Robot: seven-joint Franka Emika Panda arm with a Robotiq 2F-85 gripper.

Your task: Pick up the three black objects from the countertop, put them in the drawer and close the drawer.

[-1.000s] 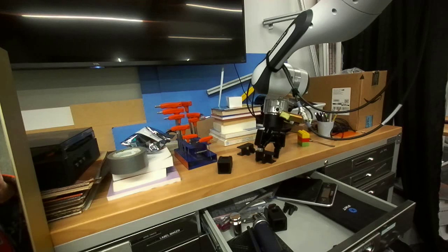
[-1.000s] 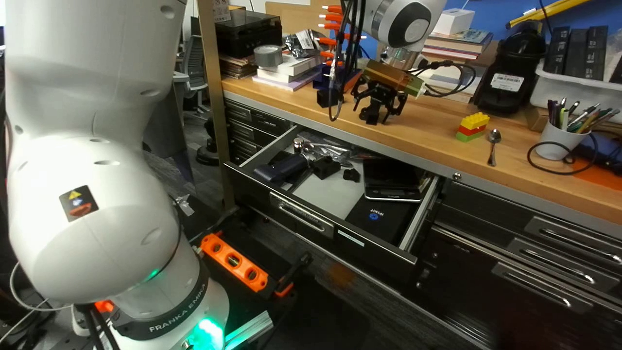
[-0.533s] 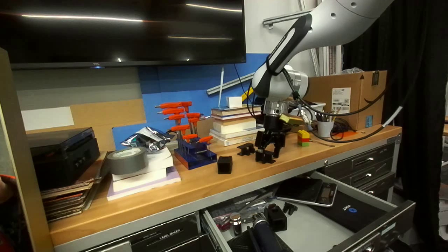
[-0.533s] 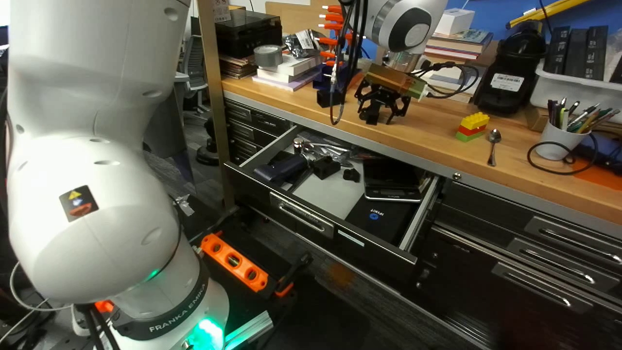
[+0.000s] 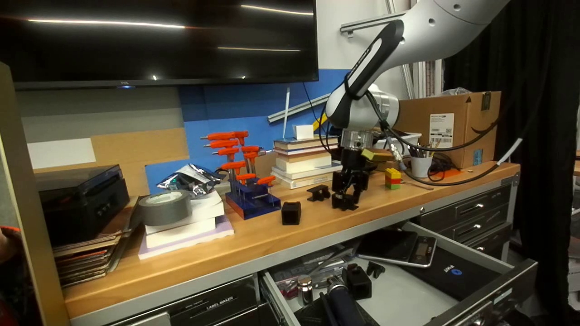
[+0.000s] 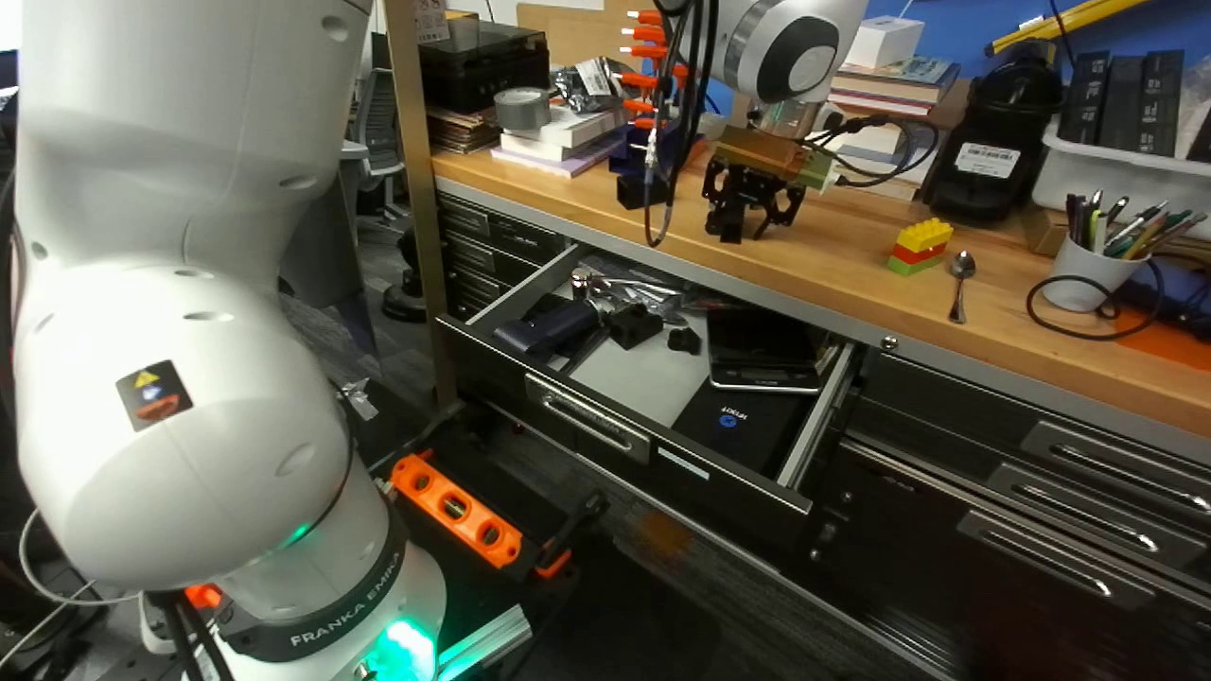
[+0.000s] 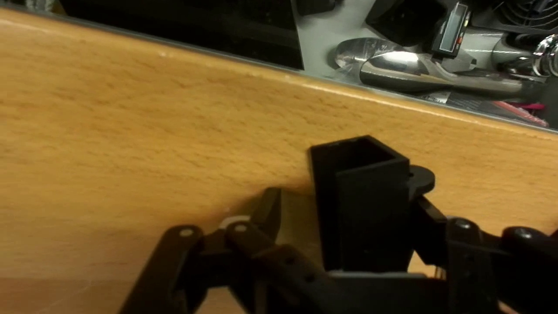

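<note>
Drawn closer together than a second ago, the jaws stand spread, a hollow black box-shaped object between them on the light-brown wooden tabletop, apart from one fingertip, close by the other, contact unclear.

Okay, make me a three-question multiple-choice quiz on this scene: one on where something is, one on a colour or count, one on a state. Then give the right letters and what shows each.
1. Relative to the book stack with the lilac bottom, the tape roll is:
A) underneath
B) on top
C) leaning against it

2. How many colours does the toy brick stack show?
A) one
B) five
C) three

3. The wide drawer is:
A) open, with things inside
B) shut
C) taken right out

Right letters:
1: B, it sits up there in both exterior views.
2: C, yellow, red and green show.
3: A, it is pulled out with its contents in sight.
</note>
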